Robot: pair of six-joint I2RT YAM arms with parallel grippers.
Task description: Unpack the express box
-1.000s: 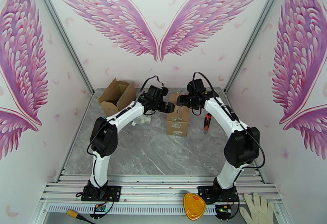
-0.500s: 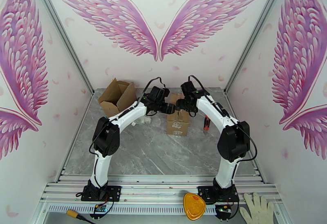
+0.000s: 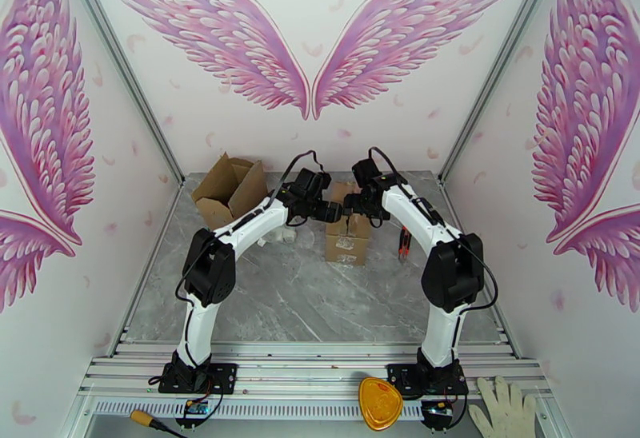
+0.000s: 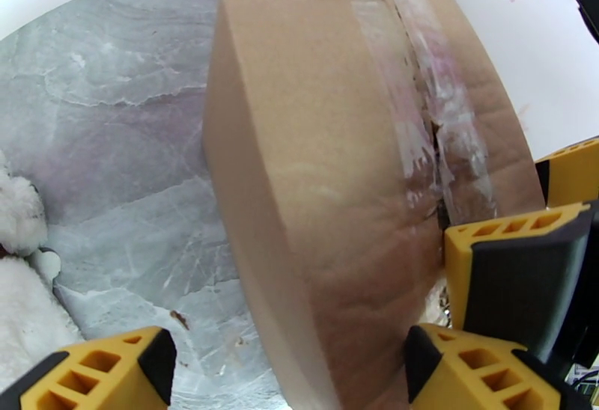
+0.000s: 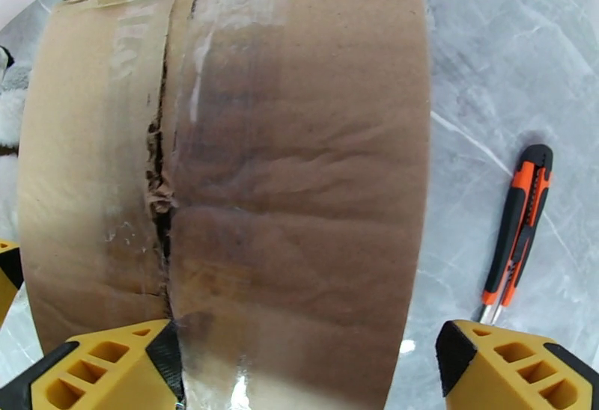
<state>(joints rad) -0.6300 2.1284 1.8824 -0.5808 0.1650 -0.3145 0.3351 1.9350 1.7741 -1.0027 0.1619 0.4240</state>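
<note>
The express box (image 3: 348, 232) is a brown cardboard carton standing mid-table, its top tape seam (image 4: 430, 142) slit and ragged. My left gripper (image 3: 334, 211) hovers over the box's left half, open; one finger (image 4: 97, 374) is out over the table and the other finger (image 4: 479, 366) sits by the seam. From the other side my right gripper (image 3: 353, 209) comes in open over the box (image 5: 299, 142), with one finger (image 5: 105, 370) at the seam and the other finger (image 5: 517, 366) past the box's right edge. The two grippers nearly meet above the seam.
An orange-and-black utility knife (image 5: 519, 224) lies on the marble table right of the box (image 3: 406, 241). An opened cardboard box (image 3: 230, 188) stands back left. A white plush toy (image 4: 19, 284) lies left of the express box. A yellow object (image 3: 379, 404) and a white glove (image 3: 504, 408) rest on the front rail.
My right arm has swung left, bringing its gripper further over the box top, and its jaws have spread wider. The left arm has hardly moved.
</note>
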